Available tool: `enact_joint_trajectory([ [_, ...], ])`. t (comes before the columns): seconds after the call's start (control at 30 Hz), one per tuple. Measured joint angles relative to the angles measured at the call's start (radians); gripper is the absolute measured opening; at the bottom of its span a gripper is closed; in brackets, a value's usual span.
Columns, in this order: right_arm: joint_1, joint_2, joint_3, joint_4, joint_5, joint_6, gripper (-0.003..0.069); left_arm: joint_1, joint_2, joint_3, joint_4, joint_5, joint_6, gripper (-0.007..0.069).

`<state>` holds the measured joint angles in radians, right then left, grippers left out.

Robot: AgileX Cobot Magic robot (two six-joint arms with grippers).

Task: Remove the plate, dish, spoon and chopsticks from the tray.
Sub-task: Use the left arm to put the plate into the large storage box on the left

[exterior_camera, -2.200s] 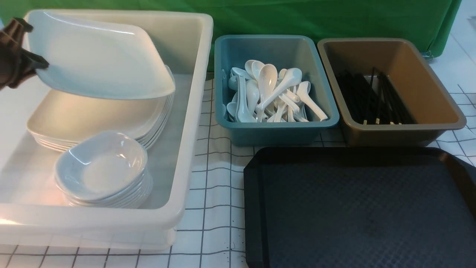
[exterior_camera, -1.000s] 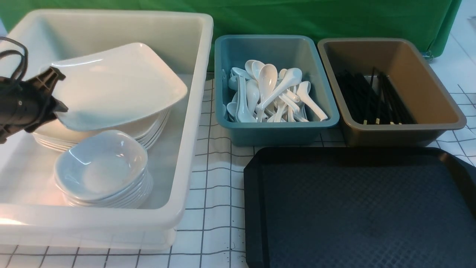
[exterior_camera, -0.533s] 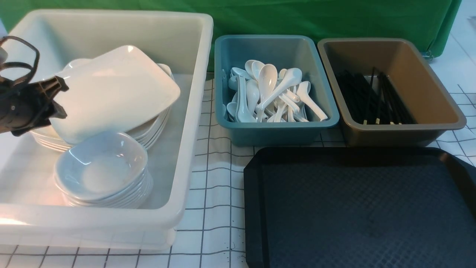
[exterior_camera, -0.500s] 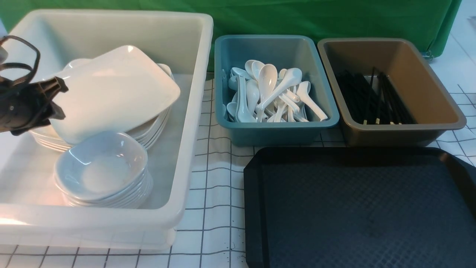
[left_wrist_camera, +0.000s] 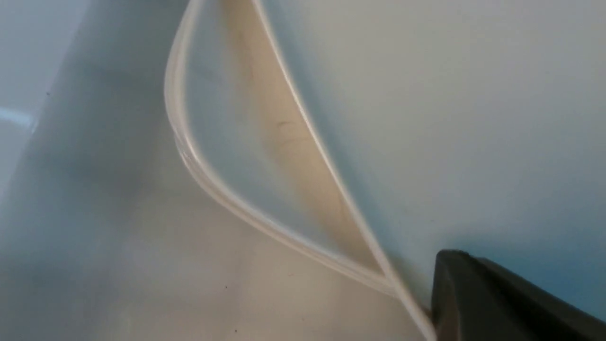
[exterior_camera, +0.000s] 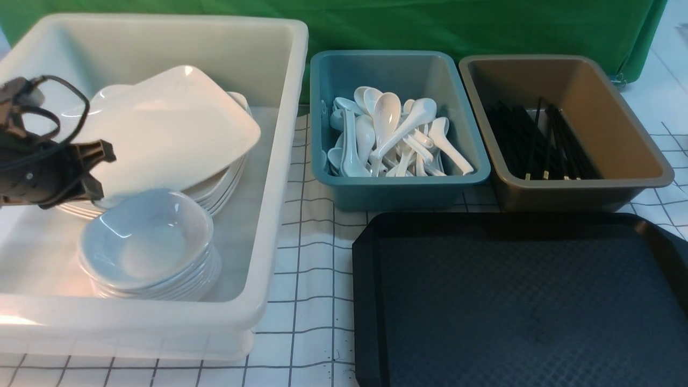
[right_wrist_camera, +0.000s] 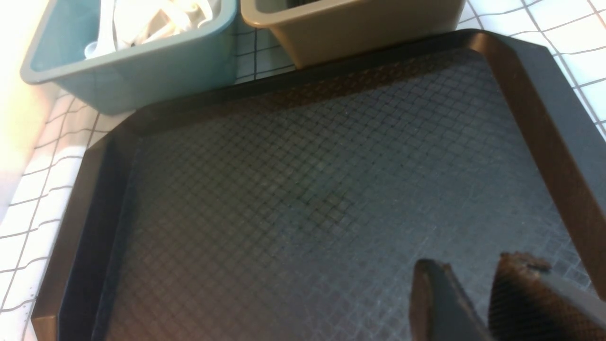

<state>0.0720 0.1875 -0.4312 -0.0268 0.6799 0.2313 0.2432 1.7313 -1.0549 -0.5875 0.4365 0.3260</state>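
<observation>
The plate lies tilted on a stack of like plates in a white tub. My left gripper is at the plate's near-left corner and is shut on its rim. In the left wrist view one finger lies on the plate; the other finger is hidden. A stack of small dishes sits in front of the plates. The black tray is bare. My right gripper is part open and empty above the tray; it is out of the front view.
A teal tub holds several white spoons. A brown tub holds black chopsticks. Both stand just behind the tray, with the white tub to their left. A green cloth hangs at the back.
My left gripper brought the plate down from above the tub onto the plate stack. In the last half second the gripper shifted lower and to the right; the plate hardly moved.
</observation>
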Motion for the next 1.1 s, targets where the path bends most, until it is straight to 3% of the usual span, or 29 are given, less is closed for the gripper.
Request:
enact_joint_trajectory([
  [0.2, 0.0, 0.0, 0.0, 0.0, 0.0, 0.0, 0.0237, -0.004, 0.051, -0.014, 0.023, -0.09, 0.032, -0.0002],
  [0.43, 0.0, 0.0, 0.0, 0.0, 0.0, 0.0, 0.0238, -0.004, 0.062, -0.032, 0.209, -0.172, 0.038, -0.0002],
  [0.63, 0.0, 0.0, 0.0, 0.0, 0.0, 0.0, 0.0239, -0.004, 0.075, -0.114, 0.367, -0.105, -0.024, -0.0002],
  [0.73, 0.0, 0.0, 0.0, 0.0, 0.0, 0.0, 0.0239, -0.002, 0.076, -0.215, 0.414, 0.023, -0.104, -0.0002],
  [0.9, 0.0, 0.0, 0.0, 0.0, 0.0, 0.0, 0.0239, -0.002, 0.076, -0.322, 0.341, 0.2, -0.161, -0.0002],
  [1.1, 0.0, 0.0, 0.0, 0.0, -0.001, 0.001, 0.0239, -0.073, 0.081, -0.336, 0.17, 0.289, -0.094, -0.0002],
])
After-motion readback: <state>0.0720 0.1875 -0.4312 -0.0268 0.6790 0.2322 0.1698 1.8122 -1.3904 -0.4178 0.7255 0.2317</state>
